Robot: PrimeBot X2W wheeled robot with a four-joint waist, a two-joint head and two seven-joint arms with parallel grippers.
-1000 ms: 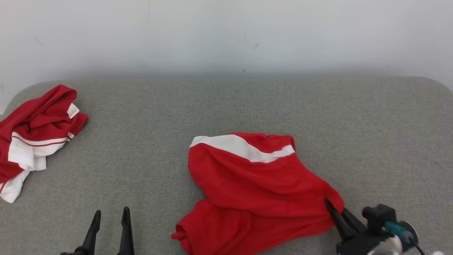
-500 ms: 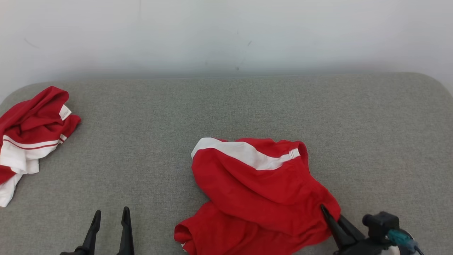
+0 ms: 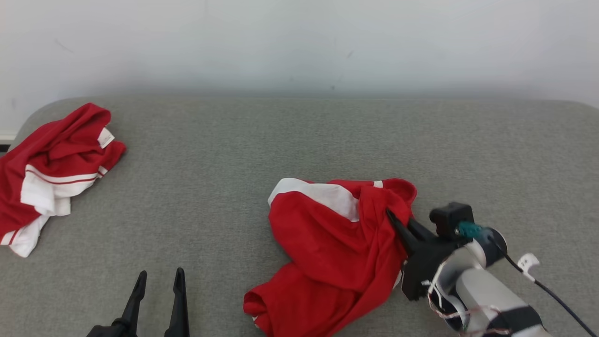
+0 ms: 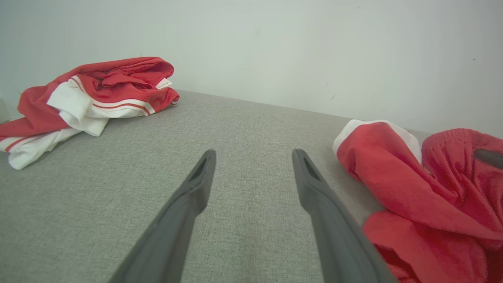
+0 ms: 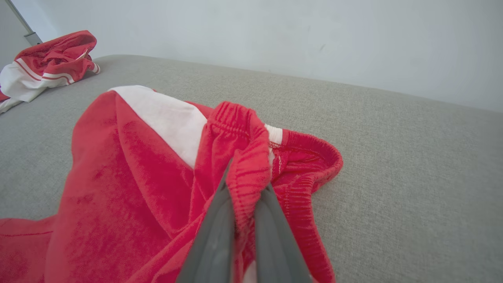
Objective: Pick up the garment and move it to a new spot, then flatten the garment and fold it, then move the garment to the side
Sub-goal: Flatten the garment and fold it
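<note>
The garment point(image 3: 61, 168), a red jersey with white sleeves, striped trim and a small white label, lies crumpled at the far left of the grey surface, also seen in the left wrist view point(image 4: 106, 90) and the right wrist view point(image 5: 51, 59). Neither gripper touches it. My left gripper point(image 3: 160, 274) stands open and empty near the front edge point(image 4: 253, 153). My right gripper point(image 3: 390, 215) is shut on the elastic waistband of a smaller pair of red shorts point(image 3: 327, 243) with a white panel; the band is pinched between the fingers point(image 5: 245, 184).
The grey padded surface point(image 3: 281, 140) runs back to a white wall point(image 3: 299, 42). The red shorts point(image 4: 412, 177) lie bunched in the middle, just right of my left gripper. A cable trails from the right wrist point(image 3: 552, 290).
My right gripper has moved away from me and leftward, dragging the shorts' waistband over the rest of the cloth and bunching it. The camera shifted slightly. The left gripper and the jersey stayed put.
</note>
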